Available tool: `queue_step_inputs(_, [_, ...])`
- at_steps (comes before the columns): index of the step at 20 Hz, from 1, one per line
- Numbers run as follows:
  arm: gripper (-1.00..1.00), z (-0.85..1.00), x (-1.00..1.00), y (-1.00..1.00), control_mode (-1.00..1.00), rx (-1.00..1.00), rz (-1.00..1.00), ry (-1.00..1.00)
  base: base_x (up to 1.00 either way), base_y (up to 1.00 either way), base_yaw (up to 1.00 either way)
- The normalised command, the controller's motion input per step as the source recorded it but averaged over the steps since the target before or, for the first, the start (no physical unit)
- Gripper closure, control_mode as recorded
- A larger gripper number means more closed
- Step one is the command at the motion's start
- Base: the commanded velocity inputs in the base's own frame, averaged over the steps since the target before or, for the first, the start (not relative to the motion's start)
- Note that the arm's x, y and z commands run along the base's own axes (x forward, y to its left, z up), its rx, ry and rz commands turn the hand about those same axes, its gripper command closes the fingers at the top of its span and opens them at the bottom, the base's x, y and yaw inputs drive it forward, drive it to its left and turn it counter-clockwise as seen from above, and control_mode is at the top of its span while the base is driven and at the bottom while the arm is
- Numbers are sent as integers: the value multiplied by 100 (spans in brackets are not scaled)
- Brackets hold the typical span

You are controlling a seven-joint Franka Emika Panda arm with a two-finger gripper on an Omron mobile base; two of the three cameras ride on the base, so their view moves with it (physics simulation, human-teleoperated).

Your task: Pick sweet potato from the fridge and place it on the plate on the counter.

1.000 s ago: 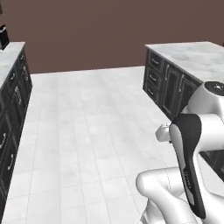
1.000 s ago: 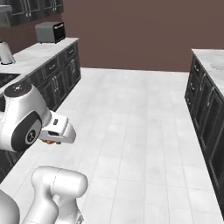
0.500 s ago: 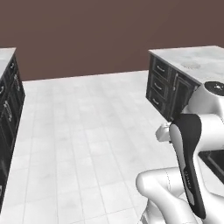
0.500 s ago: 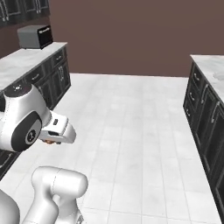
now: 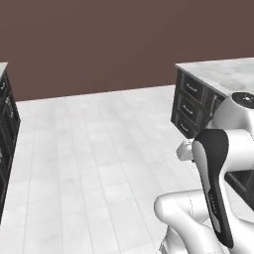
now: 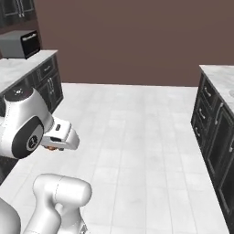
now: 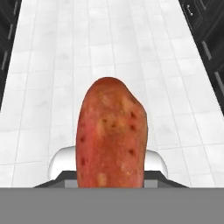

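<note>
Pincer (image 7: 111, 175) clamped on the sweet potato (image 7: 112, 135); in the hand view the tuber stands up from between the jaws, its long axis running straight out along the hand's line of sight, tapered free end pointing ahead over the tiled floor (image 7: 57, 65). In the right base view a sliver of orange shows under the white hand (image 6: 59, 139), tucked close against the arm's big joint, so the load rides low and near the robot's body, well apart from any surface. The marble bench (image 5: 223, 74) with dark cabinets lies ahead and to the robot's right of the hand in the left base view; the same top shows at the right edge of the right base view. A faint round pale shape on that top, near the arm's shoulder, may be the plate, but it is too washed out to tell. A second bench (image 6: 23, 68) with a dark boxy appliance (image 6: 19, 44) sits to the left. Judgement: the placing turns on swinging the hand rightward toward the right-hand bench, then tipping the potato's long axis flat.
</note>
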Motion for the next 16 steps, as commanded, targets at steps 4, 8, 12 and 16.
queue_step_inputs(4, [100, 0, 0, 0, 100, 0, 0, 0, 100, 1, -12])
queue_step_inputs(8, [100, 0, 0, 0, 100, 0, 0, 0, 100, 0, -27])
queue_step_inputs(12, [100, 0, 0, 0, 100, 0, 0, 0, 94, 1, -46])
queue_step_inputs(16, [100, 0, 0, 0, 100, 0, 0, 0, 36, 1, -78])
